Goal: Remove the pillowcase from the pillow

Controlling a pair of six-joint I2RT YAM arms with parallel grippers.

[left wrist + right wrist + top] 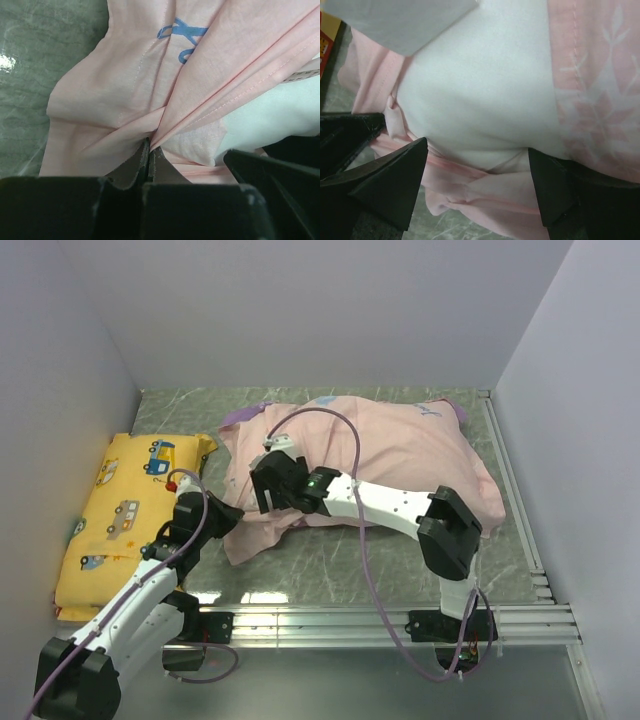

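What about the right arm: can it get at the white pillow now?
Probably yes. The right gripper hangs open at the bare pillow, where the pillowcase leaves it uncovered; no fabric lies between. The left gripper pinches the pillowcase's edge.

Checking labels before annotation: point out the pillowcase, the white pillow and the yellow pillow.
pillowcase [400,445], top view, middle of its pale pink upper face.
pillow [480,95], right wrist view, bare white bulge showing out of the case.
yellow pillow [125,515], top view, middle of its printed face.
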